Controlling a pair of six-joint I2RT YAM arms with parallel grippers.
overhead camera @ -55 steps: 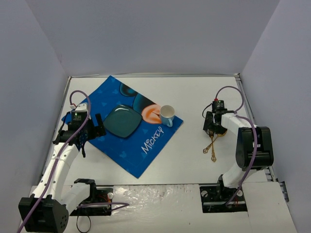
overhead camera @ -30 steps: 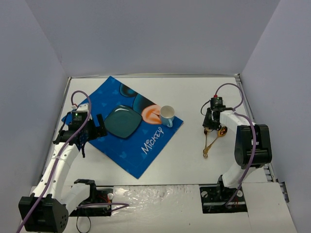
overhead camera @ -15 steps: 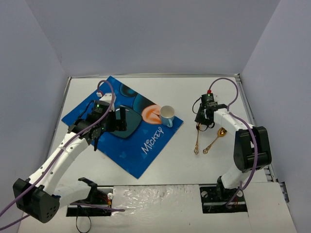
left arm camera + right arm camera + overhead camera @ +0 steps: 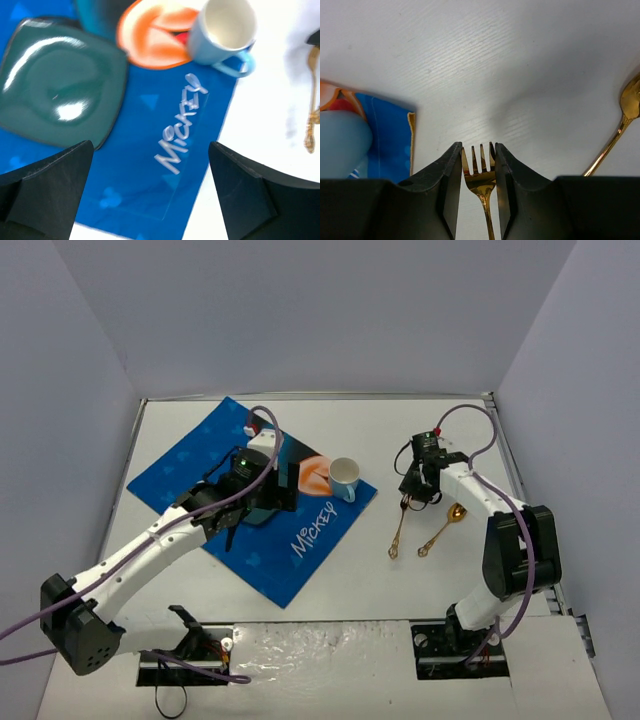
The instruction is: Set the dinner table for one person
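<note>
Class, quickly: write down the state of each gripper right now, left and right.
Left gripper: open, holding nothing.
Right gripper: shut on the gold fork.

The tabletop (image 4: 420,430) is a large, flat, matte-white rectangle lying level, with thin metal rails (image 4: 350,395) along its far and right edges and pale grey walls (image 4: 300,320) closing it in on three sides. A blue mat (image 4: 300,550) set askew covers much of its left half. Up close, its right half shows a fine ribbed grain and soft shadows.
</note>
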